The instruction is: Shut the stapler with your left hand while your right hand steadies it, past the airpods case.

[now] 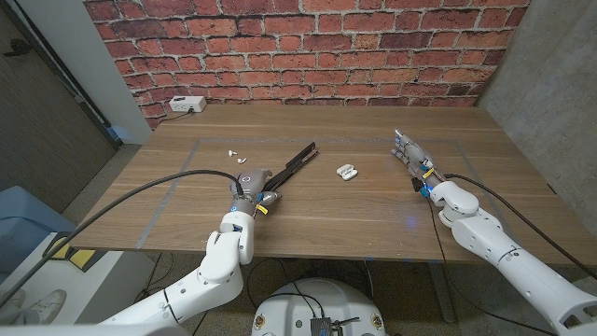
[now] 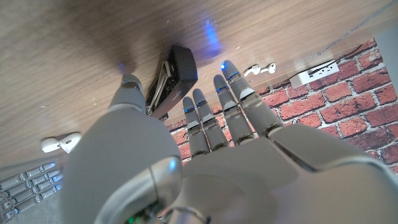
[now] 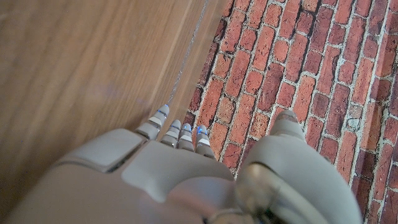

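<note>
A black stapler (image 1: pixel 291 164) lies open on the wooden table, its long arm angled toward the far right. My left hand (image 1: pixel 252 189) is at its near end, fingers straight and apart, holding nothing. In the left wrist view the stapler (image 2: pixel 171 76) sits between the thumb and the fingers. The white airpods case (image 1: pixel 347 172) lies right of the stapler, also seen as the airpods case (image 2: pixel 60 143). My right hand (image 1: pixel 413 155) stands far to the right with fingers extended and empty, well apart from the stapler; the right hand (image 3: pixel 177 158) faces the brick wall.
Two white earbuds (image 1: pixel 234 155) lie left of the stapler, one earbud (image 2: pixel 260 68) near my left fingertips. A white power strip (image 1: pixel 187 105) sits at the table's far left edge by the brick wall. Tape lines mark the tabletop (image 1: pixel 187 215).
</note>
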### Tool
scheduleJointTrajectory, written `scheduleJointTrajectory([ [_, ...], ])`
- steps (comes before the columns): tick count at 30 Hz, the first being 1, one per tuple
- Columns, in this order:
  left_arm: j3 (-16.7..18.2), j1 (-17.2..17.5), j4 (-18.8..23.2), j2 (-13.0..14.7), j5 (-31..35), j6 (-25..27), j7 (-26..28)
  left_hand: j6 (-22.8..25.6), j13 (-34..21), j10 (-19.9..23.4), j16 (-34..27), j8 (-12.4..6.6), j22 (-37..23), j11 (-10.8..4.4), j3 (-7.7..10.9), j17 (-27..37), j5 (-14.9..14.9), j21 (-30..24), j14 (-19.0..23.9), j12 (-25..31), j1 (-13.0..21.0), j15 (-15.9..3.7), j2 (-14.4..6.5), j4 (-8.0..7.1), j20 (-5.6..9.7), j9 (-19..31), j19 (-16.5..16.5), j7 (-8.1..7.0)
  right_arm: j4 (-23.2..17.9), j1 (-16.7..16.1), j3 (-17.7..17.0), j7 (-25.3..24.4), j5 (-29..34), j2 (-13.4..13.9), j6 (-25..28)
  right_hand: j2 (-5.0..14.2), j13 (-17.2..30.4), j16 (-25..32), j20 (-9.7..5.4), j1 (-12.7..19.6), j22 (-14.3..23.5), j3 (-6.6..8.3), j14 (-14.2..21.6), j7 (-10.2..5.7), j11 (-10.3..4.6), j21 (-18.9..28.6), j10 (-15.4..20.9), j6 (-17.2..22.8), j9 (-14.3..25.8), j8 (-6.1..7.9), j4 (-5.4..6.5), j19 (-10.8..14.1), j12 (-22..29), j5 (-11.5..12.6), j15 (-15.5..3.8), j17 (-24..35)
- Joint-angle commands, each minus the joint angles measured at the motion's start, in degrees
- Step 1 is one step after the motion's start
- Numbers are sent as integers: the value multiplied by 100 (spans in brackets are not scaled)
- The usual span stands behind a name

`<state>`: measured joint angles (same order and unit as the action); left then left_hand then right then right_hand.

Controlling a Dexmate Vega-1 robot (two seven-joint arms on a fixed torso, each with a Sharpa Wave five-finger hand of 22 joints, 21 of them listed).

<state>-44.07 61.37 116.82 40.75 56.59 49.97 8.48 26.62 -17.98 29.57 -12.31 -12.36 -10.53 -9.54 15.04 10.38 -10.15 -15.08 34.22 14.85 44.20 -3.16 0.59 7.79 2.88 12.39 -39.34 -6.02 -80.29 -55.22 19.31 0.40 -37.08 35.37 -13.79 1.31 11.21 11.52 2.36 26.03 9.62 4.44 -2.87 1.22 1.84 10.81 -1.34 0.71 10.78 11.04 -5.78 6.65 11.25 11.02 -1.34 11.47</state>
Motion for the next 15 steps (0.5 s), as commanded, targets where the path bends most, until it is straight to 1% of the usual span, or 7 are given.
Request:
scheduleJointTrajectory([
  [1,-89,-41,-81,-34,-463,86,191,61,-15,49,-27,-15,-33,-21,35,17,8,-35,58,23,6,-894,-54,-1,-20,8,-65,-8,13,0,40,23,10,1,-27,34,3,33,3,15,15,-3,-34,-20,-45,3,-12,1,15,20,-29,-18,9,-8,2,6],
  [8,-131,-5,-54,-19,-548,179,300,72,-19,67,-23,-15,-34,-26,36,18,9,-30,86,26,-8,-899,-57,-7,-21,5,-66,4,-29,-3,42,20,11,15,-4,32,3,33,-1,13,15,-6,-33,-23,-36,3,-10,-4,15,19,-31,-16,11,-8,-8,6],
  [9,-139,-3,-48,-18,-551,204,307,73,-19,67,-22,-15,-34,-26,37,18,9,-31,89,25,-8,-899,-58,-7,-22,5,-67,5,-28,-3,43,31,9,17,-7,32,3,33,1,12,15,-6,-33,-24,-15,3,-7,0,15,20,-32,-18,12,-8,-5,6],
  [11,-155,-4,-38,-3,-569,223,317,95,-21,77,-23,-22,-34,-31,40,18,8,-28,104,28,-8,-902,-62,-7,-22,4,-66,-6,-31,-7,44,33,15,20,-17,31,3,34,2,11,15,-8,-31,-23,-38,3,-10,-3,15,19,-33,-18,11,-8,-2,6],
  [15,-168,4,-40,-10,-631,243,395,103,-23,99,-18,-23,-34,-37,41,16,9,-27,114,34,-10,-901,-59,-5,-20,2,-70,-4,-38,-23,41,35,16,28,-23,31,3,35,2,9,15,-9,-30,-22,-33,4,0,-2,15,20,-34,-15,15,-8,1,6],
])
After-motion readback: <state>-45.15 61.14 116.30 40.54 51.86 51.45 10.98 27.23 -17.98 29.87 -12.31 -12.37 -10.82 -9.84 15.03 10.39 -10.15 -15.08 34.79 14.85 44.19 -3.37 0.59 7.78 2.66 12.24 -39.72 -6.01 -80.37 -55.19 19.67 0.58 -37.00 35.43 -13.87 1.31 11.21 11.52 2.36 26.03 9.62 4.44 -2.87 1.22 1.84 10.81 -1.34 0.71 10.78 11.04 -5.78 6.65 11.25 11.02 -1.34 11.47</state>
